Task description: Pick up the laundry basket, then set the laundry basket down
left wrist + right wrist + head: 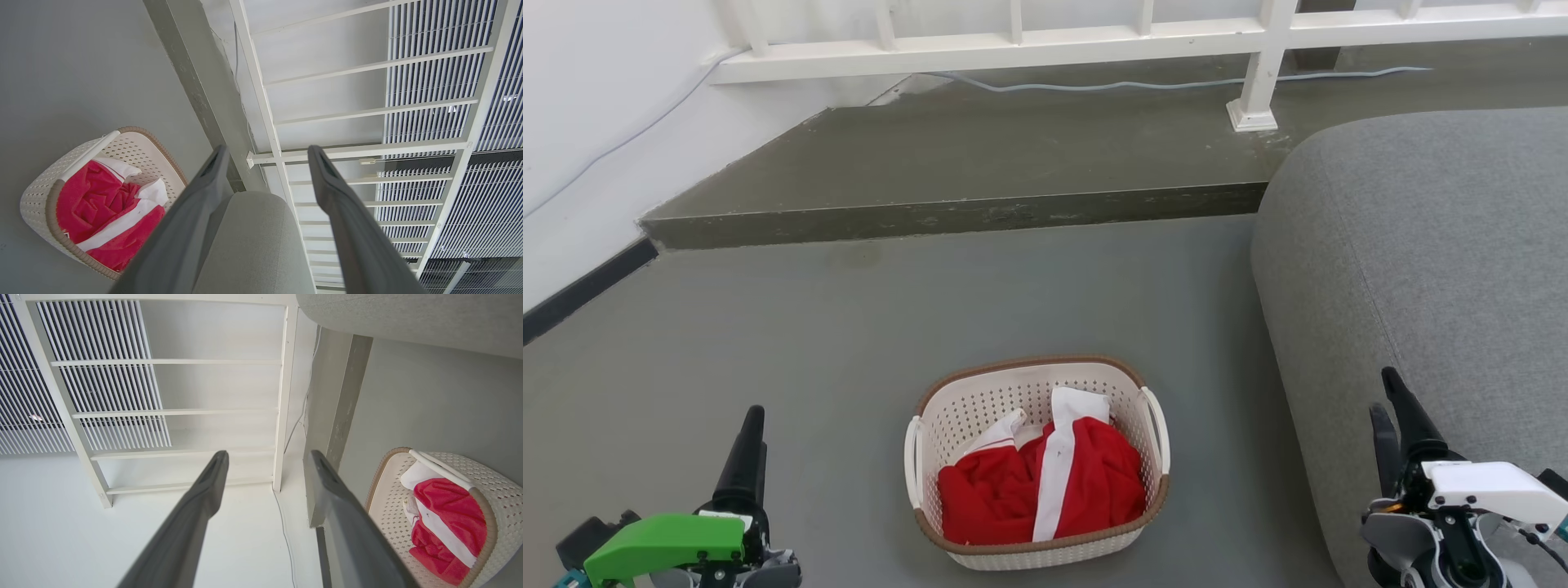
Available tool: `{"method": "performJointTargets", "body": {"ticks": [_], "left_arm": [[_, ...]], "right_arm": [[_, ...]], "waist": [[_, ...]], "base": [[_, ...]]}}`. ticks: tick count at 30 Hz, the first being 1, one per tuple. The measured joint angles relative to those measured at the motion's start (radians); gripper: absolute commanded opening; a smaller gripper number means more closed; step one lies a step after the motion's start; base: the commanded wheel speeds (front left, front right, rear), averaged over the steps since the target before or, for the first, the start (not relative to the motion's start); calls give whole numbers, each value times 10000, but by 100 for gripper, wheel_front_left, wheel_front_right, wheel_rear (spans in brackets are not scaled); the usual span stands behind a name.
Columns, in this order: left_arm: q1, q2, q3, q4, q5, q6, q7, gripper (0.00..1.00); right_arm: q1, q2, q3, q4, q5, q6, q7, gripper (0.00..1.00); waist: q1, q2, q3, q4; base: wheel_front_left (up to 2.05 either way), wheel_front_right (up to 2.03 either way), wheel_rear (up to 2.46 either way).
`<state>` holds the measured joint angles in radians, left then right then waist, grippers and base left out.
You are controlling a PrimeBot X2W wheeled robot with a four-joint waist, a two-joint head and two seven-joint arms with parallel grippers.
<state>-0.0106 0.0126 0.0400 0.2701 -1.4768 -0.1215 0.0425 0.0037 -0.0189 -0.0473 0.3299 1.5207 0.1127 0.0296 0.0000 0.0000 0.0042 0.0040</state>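
Observation:
The laundry basket stands on the grey floor at the bottom centre of the head view, cream and perforated with a brown rim and white loop handles on both sides. A red and white garment lies inside it. My left gripper is at the lower left, well apart from the basket, and open with nothing between its fingers. My right gripper is at the lower right beside the sofa, open and empty too. The basket shows left of the left wrist's fingers, and the basket appears right of the right wrist's fingers.
A grey sofa fills the right side, close to the basket. A raised dark step crosses the floor behind, with a white railing and a cable on it. A white wall bounds the left.

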Motion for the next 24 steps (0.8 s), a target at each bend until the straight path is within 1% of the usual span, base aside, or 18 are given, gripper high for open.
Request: {"method": "performJointTargets", "body": {"ticks": [3, 5, 11, 12, 19, 20, 23, 24], "left_arm": [[1, 4, 0, -165, 276, 31, -86, 100], [1, 4, -6, -249, 600, 33, -167, 100], [11, 12, -104, -537, 1496, 46, -360, 100], [12, 13, -123, -579, 1632, 46, -366, 100], [59, 29, -351, -901, 2665, 161, -600, 100], [66, 29, -389, -932, 2807, 161, -625, 100], [103, 35, -474, -1068, 3482, 165, -715, 100], [113, 36, -504, -1114, 3705, 178, -761, 100]], "right_arm": [[-5, -10, 136, -15, -330, -6, -81, 100], [-12, -8, 184, -54, -635, -90, -119, 100], [-102, -63, 251, -215, -1511, -111, -318, 100], [-128, -67, 280, -253, -1691, -190, -359, 100], [-159, -107, 629, -435, -2924, -288, -564, 100], [-162, -119, 679, -462, -3106, -341, -570, 100], [-164, -138, 851, -525, -3639, -380, -671, 100], [-167, -138, 905, -548, -3800, -443, -704, 100]], "waist": [[0, 0, 3, 7], [0, 0, 7, 12], [0, 0, 19, 20], [0, 0, 22, 21], [0, 0, 39, 29], [0, 0, 41, 30], [0, 0, 46, 35], [0, 0, 48, 37]], "base": [[0, 0, 0], [0, 0, 0], [0, 0, 0], [0, 0, 0], [0, 0, 0], [0, 0, 0], [0, 0, 0], [0, 0, 0]]}}
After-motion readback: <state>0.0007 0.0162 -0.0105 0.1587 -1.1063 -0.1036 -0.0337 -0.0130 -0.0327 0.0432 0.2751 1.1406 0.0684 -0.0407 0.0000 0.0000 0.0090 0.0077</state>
